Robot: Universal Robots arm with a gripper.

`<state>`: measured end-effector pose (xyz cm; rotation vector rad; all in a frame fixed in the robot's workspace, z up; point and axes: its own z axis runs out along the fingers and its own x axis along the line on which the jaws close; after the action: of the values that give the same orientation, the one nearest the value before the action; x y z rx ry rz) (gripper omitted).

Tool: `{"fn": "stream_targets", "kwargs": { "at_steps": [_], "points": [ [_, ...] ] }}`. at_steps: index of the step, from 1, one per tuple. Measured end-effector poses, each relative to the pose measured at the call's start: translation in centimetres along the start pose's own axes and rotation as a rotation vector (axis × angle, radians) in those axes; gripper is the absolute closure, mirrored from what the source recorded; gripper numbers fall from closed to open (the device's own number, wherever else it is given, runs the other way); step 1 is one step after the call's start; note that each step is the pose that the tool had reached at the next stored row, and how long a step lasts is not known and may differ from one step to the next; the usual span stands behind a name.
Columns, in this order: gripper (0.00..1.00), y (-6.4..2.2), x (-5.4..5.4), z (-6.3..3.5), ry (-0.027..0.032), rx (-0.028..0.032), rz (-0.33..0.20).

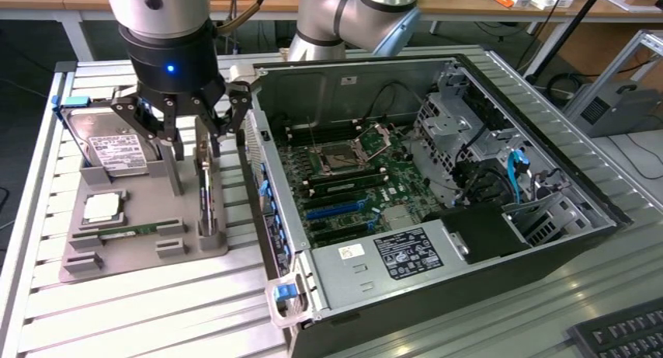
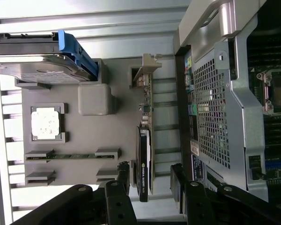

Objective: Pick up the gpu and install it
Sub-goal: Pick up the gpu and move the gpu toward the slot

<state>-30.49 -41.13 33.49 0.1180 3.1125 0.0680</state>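
Tool (image 1: 197, 147) wide open, holding nothing. Its fingers (image 2: 124, 174) sit on either side of the gpu (image 2: 144, 161) with a gap on each side (no contact seen). Gpu stands on its long edge in a slot of the grey tray (image 1: 135, 258) on the table (image 1: 155, 311), along the tray side just beside the open computer case (image 1: 435, 284). Silver bracket (image 2: 147, 70) is at the end level with the hard drive (image 1: 114, 148). Also on the tray: processor chip (image 1: 104, 206) and memory stick (image 1: 130, 231).

place: robotics lab | cues: slatted aluminium table (image 1: 155, 311); open computer case (image 1: 342, 86); workbenches (image 1: 466, 5) behind
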Motion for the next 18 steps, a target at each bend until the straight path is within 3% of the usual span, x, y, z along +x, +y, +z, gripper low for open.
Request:
{"fn": "stream_targets", "kwargs": {
  "at_steps": [18],
  "points": [
    [0.52, -0.01, 0.01, 0.32, 0.0000, 0.0000, 0.000]
  ]
}}
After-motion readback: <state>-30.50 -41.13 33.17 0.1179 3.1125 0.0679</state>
